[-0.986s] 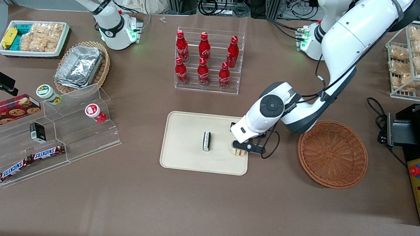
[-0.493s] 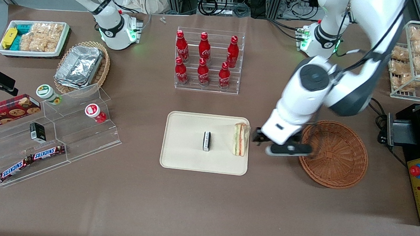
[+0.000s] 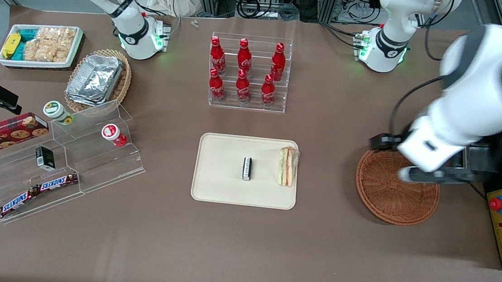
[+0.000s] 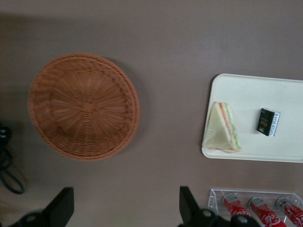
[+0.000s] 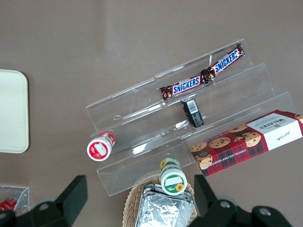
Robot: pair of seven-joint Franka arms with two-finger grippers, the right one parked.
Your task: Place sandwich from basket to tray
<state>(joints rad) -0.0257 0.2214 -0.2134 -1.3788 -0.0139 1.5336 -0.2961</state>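
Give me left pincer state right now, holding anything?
Left pincer: open, holding nothing, raised above the basket. Sandwich lies on the tray.

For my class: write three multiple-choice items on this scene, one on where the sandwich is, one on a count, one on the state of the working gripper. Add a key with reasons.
1. Where is the sandwich?
A. in the basket
B. on the tray, at its edge nearest the basket
C. on the bare table

2. How many red bottles stand in the clear rack?
A. four
B. six
C. eight

3. What is the gripper doing?
A. gripping the sandwich
B. gripping a bottle
C. open and empty above the basket

Key: B, it lies on the tray; B, two rows of three; C, its fingers are spread over the basket, holding nothing.
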